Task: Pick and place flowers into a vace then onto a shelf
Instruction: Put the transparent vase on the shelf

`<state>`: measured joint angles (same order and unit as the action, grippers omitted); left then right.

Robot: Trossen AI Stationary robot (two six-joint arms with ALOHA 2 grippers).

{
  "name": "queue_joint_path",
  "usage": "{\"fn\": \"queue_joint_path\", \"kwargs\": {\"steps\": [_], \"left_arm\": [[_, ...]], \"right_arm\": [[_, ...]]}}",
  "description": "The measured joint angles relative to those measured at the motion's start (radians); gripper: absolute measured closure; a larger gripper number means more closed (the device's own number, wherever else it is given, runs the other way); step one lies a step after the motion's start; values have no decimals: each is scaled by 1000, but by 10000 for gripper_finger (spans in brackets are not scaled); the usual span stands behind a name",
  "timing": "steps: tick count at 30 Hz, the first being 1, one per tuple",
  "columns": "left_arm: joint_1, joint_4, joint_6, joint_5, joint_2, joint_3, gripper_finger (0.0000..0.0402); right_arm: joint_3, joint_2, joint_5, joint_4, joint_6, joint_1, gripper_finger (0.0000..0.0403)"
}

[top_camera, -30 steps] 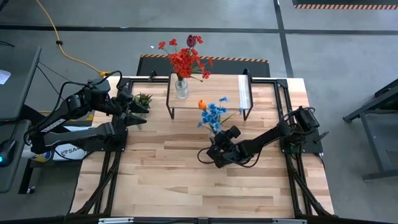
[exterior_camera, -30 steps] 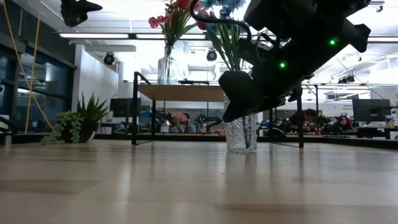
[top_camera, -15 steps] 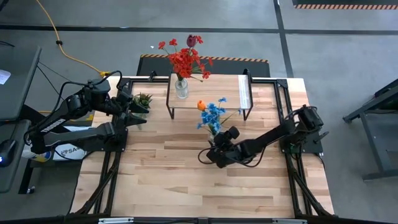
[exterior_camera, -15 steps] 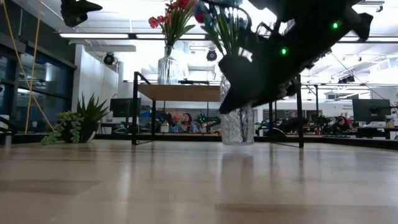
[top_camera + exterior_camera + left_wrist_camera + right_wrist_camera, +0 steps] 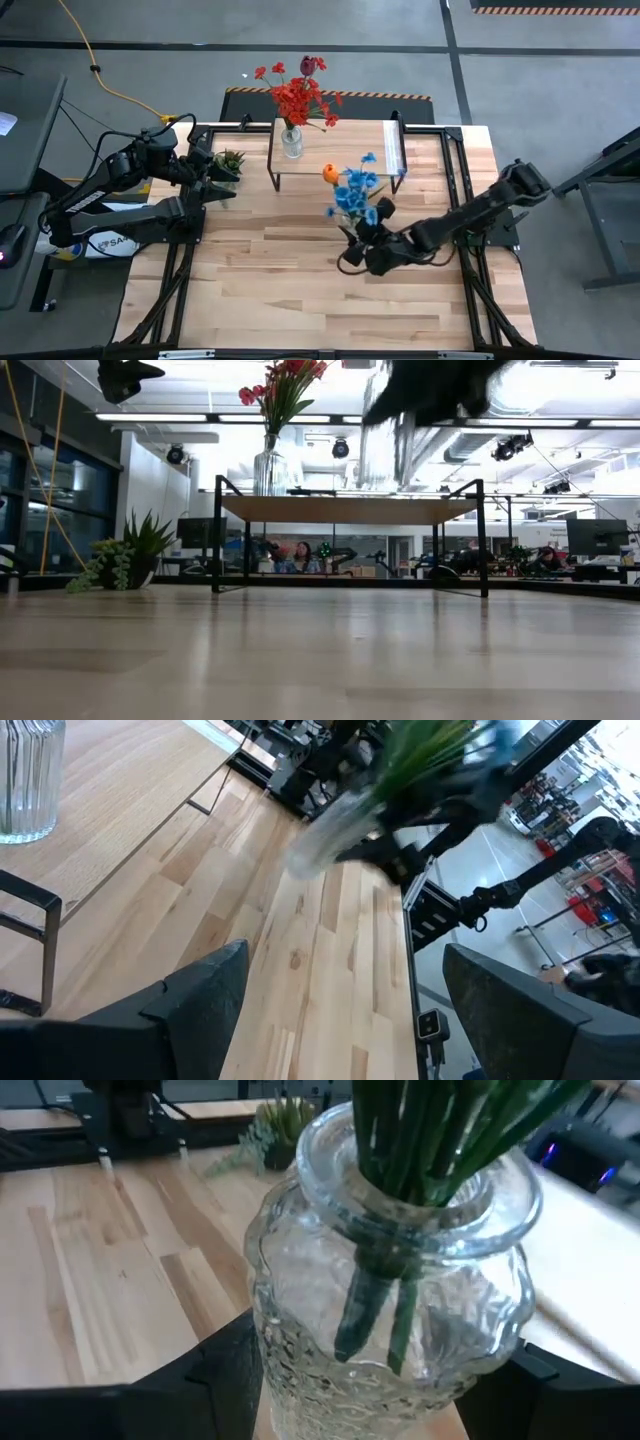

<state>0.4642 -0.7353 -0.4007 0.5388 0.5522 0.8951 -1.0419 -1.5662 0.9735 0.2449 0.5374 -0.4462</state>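
A clear textured glass vase (image 5: pixel 390 1320) holds blue flowers (image 5: pixel 355 193) and an orange tulip (image 5: pixel 330 173). It hangs in the air near the table's middle, in front of the shelf (image 5: pixel 340 150), with my right gripper (image 5: pixel 366 243) shut on it. In the low view the vase (image 5: pixel 385 450) is a blur high above the tabletop. A second glass vase (image 5: pixel 291 143) with red flowers (image 5: pixel 298 98) and a dark maroon tulip (image 5: pixel 309 66) stands on the shelf's left end. My left gripper (image 5: pixel 215 175) waits open at the table's far left. My right gripper pinches the vase's bulging body (image 5: pixel 300 1350) between its two fingers (image 5: pixel 225 1370), one on each side, below the neck (image 5: pixel 420 1190). The fingers come nearly level, slanting slightly down, from the table's near right. The vase is lifted clear of the table, with the stems rising out of its mouth.
A small green potted plant (image 5: pixel 231 158) sits at the far left beside my left gripper. The shelf's black legs (image 5: pixel 217 535) stand at the back. The shelf's right part (image 5: pixel 370 150) and the table's near half (image 5: pixel 300 290) are bare wood.
My right gripper has risen with the vase, which stood on the table a second ago and now hangs well above it. It has also shifted a little toward the table's right edge and has rolled somewhat. The flowers have gone up with it.
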Motion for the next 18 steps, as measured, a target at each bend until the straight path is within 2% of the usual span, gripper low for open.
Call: {"fn": "queue_joint_path", "kwargs": {"steps": [7,18], "left_arm": [[0,0,0,0,0,0,37],[0,0,0,0,0,0,37]], "right_arm": [[-300,41,50,466,-13,-47,158],[-722,40,117,1044,196,-105,158]]}}
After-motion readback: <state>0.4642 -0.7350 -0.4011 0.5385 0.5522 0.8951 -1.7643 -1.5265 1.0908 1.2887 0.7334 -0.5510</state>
